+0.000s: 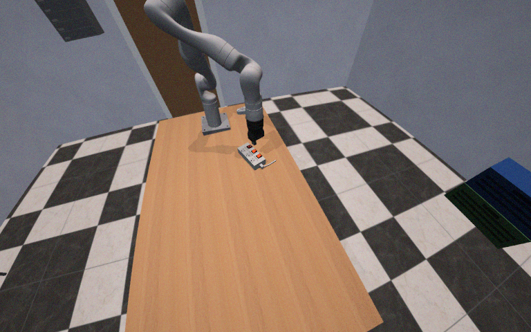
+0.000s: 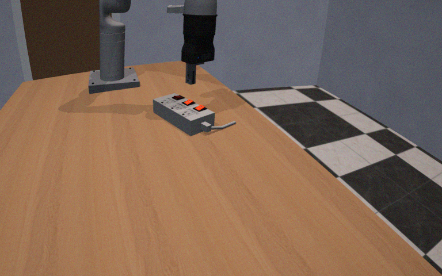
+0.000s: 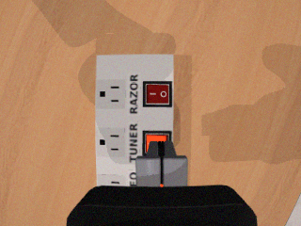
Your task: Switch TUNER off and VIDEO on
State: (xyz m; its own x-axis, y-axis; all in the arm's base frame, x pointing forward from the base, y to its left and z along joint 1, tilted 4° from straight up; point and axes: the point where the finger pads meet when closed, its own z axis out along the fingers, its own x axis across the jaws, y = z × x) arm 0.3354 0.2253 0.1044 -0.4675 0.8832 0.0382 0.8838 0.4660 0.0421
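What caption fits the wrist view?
Closed hand above the lit TUNER switch; the RAZOR switch stays dark.

The power strip (image 2: 182,112) is light grey. Its RAZOR switch (image 3: 157,94) is dark red; the TUNER switch (image 3: 156,141) at 6 o'clock from it glows orange. The bench (image 2: 130,195) is light-brown wood grain. The floor (image 1: 391,196) is a black-and-white checker.

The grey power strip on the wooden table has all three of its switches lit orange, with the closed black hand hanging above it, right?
Not quite. In the exterior view the grey power strip has only two lit orange switches; the far RAZOR switch is dark red. The closed black hand does hang above it.
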